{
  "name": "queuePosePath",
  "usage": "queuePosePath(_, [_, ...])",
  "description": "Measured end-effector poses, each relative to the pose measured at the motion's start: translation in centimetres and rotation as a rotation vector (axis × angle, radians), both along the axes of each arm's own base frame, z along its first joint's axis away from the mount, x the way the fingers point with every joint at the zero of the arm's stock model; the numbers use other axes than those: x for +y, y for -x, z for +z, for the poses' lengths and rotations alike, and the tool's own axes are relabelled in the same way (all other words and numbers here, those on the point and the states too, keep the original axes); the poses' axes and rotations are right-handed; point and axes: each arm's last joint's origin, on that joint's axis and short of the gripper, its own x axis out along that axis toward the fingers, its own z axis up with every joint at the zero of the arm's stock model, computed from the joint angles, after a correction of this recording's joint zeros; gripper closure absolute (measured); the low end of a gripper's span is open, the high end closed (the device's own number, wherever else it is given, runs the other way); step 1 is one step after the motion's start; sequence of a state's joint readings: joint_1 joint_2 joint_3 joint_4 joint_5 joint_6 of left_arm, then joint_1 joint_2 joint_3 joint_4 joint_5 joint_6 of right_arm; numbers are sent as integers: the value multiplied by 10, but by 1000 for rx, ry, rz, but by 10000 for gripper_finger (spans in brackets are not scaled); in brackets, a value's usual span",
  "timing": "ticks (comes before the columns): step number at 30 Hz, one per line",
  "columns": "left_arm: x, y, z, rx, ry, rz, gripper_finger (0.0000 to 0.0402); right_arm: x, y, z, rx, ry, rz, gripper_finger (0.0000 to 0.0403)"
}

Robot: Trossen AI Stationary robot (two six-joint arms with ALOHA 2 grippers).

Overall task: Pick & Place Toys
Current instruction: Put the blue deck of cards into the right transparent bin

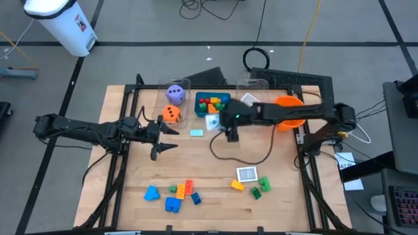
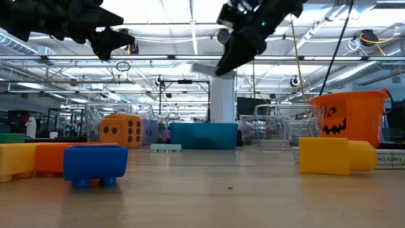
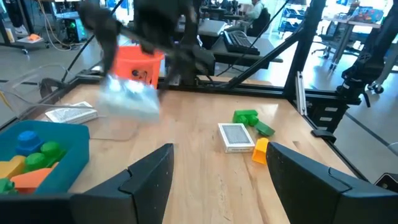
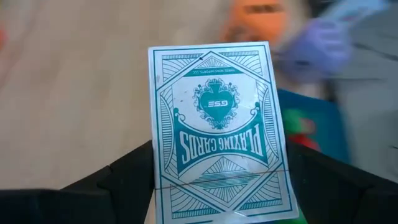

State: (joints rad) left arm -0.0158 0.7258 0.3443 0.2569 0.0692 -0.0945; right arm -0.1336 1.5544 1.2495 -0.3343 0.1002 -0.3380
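Teal tray (image 1: pixel 221 111) holds red, yellow and green bricks (image 1: pixel 210 102); I see the purple die (image 1: pixel 174 93) and orange die (image 1: pixel 171 113) in a clear bin (image 1: pixel 185 85). My right gripper (image 1: pixel 213 121) pinches a playing-card pack (image 4: pixel 219 134) beside the tray. My left gripper (image 1: pixel 171 129) hangs open, empty.

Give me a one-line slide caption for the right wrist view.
Right gripper holds a teal-and-white playing card box above the wooden table.
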Motion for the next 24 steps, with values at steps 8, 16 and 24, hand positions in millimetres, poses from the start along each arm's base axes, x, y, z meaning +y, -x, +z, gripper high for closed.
queuePosePath(8, [0, 0, 0, 1, 6, -2, 144, -38, 49, 32, 34, 44, -272, 97])
queuePosePath(16, [0, 0, 0, 1, 6, -1, 144, -91, 81, 30, 109, 13, -484, 100])
queuePosePath(24, [0, 0, 0, 1, 7, -1, 144, -131, 110, 22, 89, -134, -614, 100])
